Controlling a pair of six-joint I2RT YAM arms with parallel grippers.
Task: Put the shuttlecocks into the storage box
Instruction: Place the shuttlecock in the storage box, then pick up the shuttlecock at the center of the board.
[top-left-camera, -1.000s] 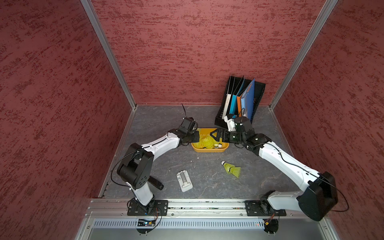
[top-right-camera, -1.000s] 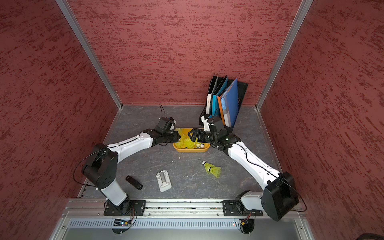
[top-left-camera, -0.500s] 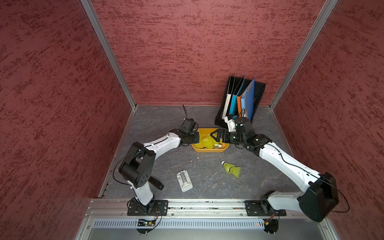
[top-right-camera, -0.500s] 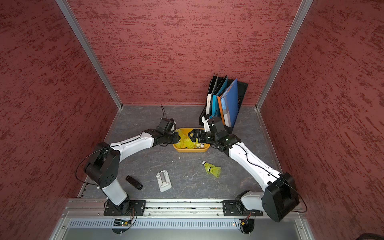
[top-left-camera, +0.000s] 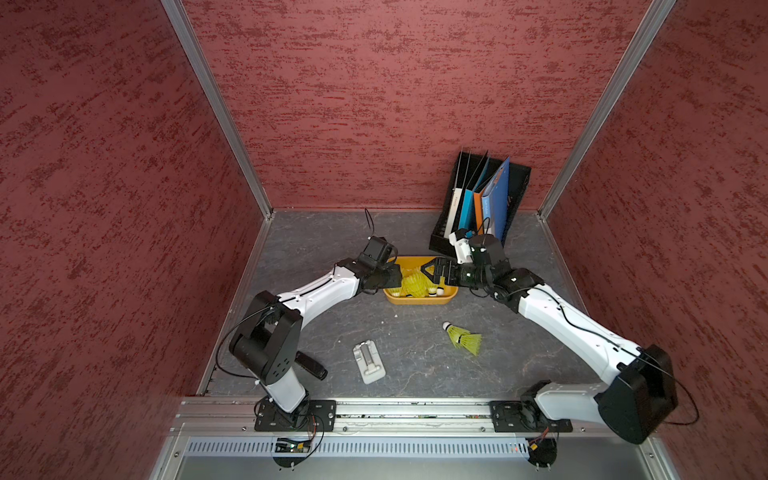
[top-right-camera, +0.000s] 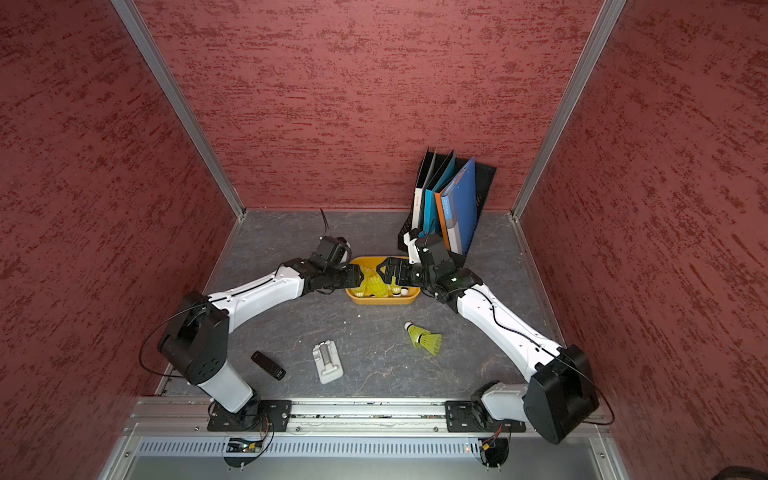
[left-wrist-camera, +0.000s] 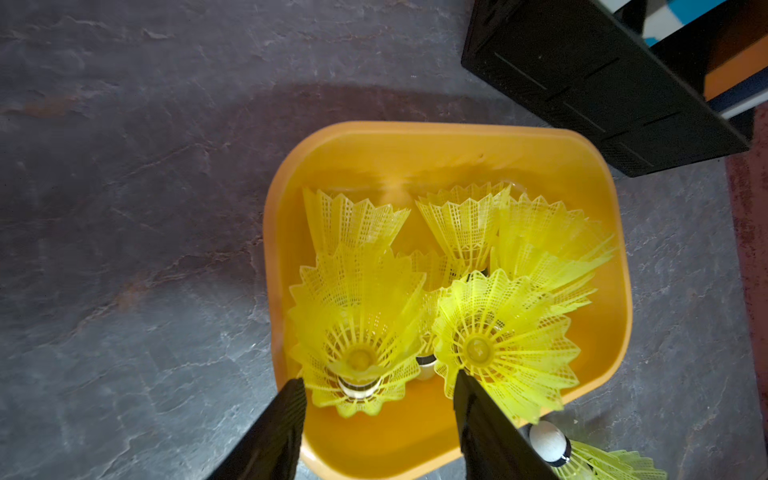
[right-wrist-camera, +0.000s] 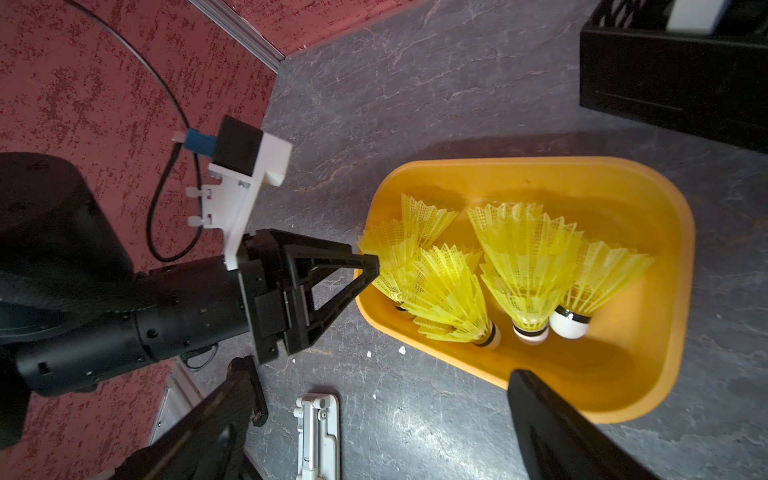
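My left pincer (left-wrist-camera: 378, 380) has just parted, its shuttlecock (left-wrist-camera: 358, 357) released upright in the storage box (left-wrist-camera: 415, 137), right pincer (top-left-camera: 435, 272) wide and empty; stray shuttlecocks (top-left-camera: 463, 337) remain on the tabletop (top-left-camera: 332, 249) at five o'clock from the box.

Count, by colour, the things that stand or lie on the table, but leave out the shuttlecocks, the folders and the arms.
Orange: 1 (box)
Black: 2 (rack, small bar)
White: 1 (flat plastic piece)
Total: 4
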